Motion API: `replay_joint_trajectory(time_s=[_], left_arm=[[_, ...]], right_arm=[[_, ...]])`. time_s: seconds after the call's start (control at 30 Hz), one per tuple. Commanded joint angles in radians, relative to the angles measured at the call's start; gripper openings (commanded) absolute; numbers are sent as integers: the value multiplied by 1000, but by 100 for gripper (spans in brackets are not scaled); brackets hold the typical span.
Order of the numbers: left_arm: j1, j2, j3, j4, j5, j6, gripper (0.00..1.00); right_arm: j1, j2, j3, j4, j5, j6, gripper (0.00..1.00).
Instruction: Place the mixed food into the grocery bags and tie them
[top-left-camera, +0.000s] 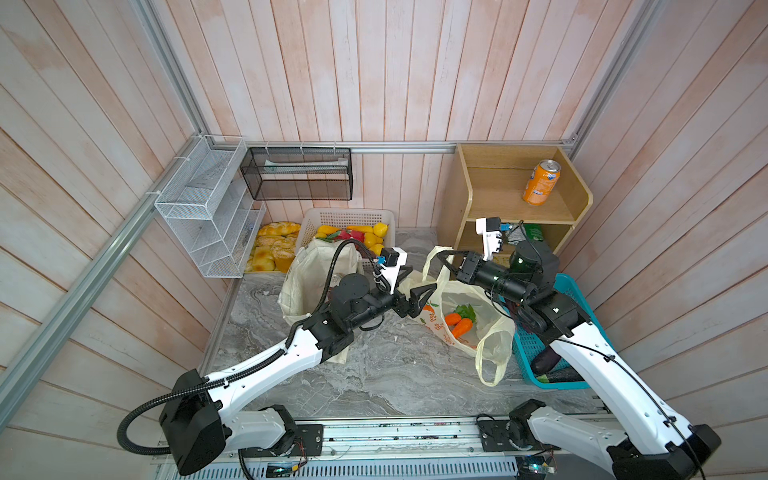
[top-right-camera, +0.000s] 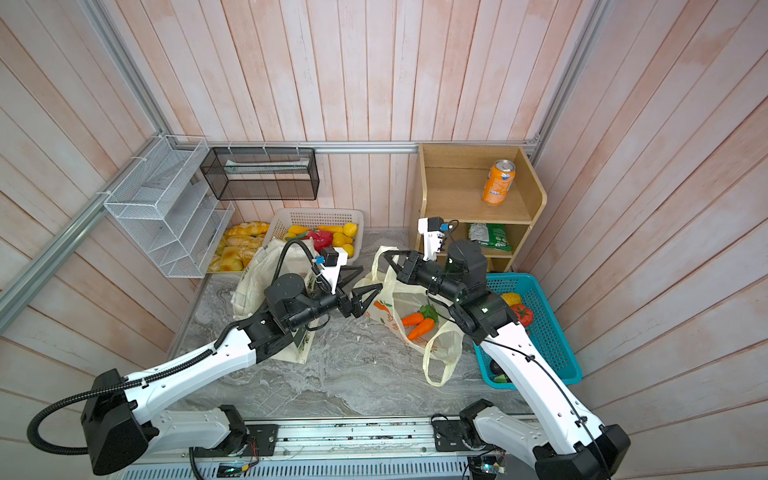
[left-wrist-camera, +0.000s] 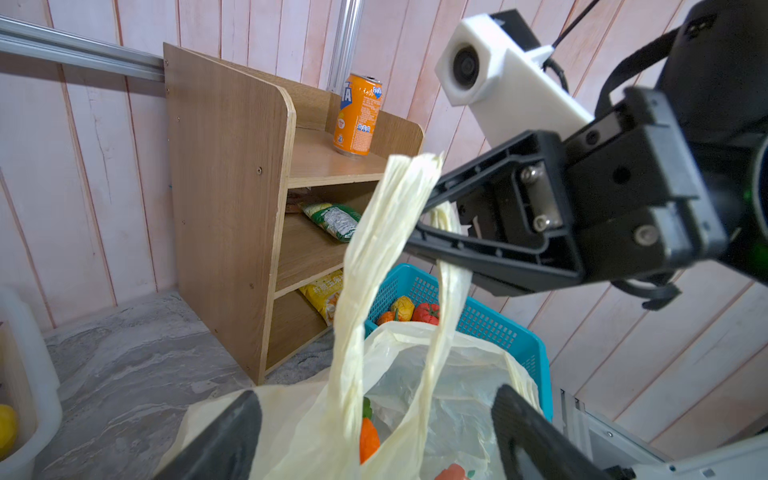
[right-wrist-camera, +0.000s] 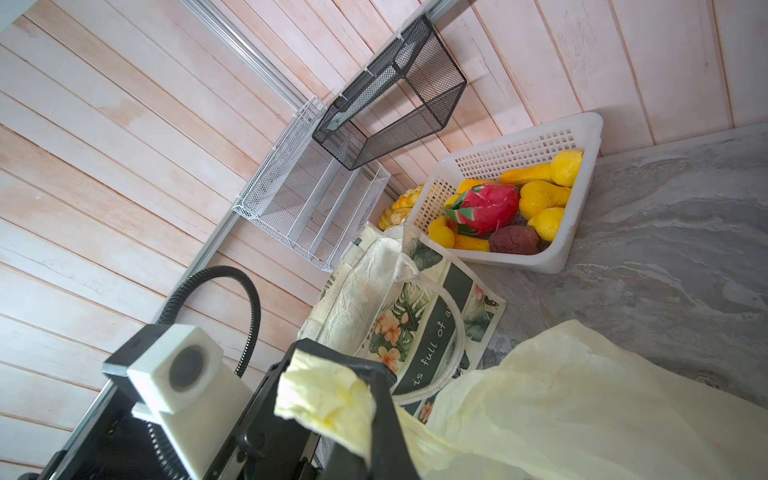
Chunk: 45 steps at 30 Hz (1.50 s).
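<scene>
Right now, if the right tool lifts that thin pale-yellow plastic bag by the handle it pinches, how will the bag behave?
Probably floppy: the thin pale-yellow plastic bag is wrinkled, slumped film. It likely hangs lopsided, since the right tool holds one handle while the other loop lies loose. The orange toy carrots inside may slide toward the low side.

Mock grocery stall, robot rig: plank walls (top-left-camera: 374, 62), wooden shelf (top-left-camera: 454, 199), white fruit basket (top-left-camera: 349, 213)
</scene>
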Motion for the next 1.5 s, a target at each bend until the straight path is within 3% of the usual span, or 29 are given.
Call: replay_joint_trajectory(time_s=[0.0, 0.3, 0.43, 0.53, 0.8, 0.87, 0.9, 1.0, 1.13, 1.3, 1.47], left_arm=[[-43, 19, 42, 3, -135, 121, 92], [-77, 85, 69, 42, -241, 193, 92], [-128, 110, 77, 58, -307, 219, 85], [-148, 133, 89, 55, -350, 236, 73], [-159, 176, 101, 31, -398, 234, 21], [-157, 175, 96, 25, -385, 227, 3], [-155, 171, 95, 19, -374, 218, 0], [-129, 145, 84, 2, -276, 176, 0], [-47, 87, 60, -14, -60, 70, 0], [32, 19, 13, 42, 200, -84, 0], [71, -23, -26, 126, 350, -207, 0]], right_arm=[[0, -10, -20, -9, 21, 13, 0], [12, 1, -26, 17, 17, 33, 0], [21, 6, -22, 28, 18, 42, 0], [27, 7, -20, 41, 17, 53, 0], [39, 2, -10, 45, 18, 72, 0], [39, -1, -3, 35, 21, 70, 0], [38, -3, 5, 27, 22, 62, 9], [28, -13, 44, -35, 32, 16, 30], [-37, -53, 67, -81, 19, -38, 43], [-156, -81, 24, 39, -165, -88, 61], [-167, -30, 26, 183, -371, -109, 67]])
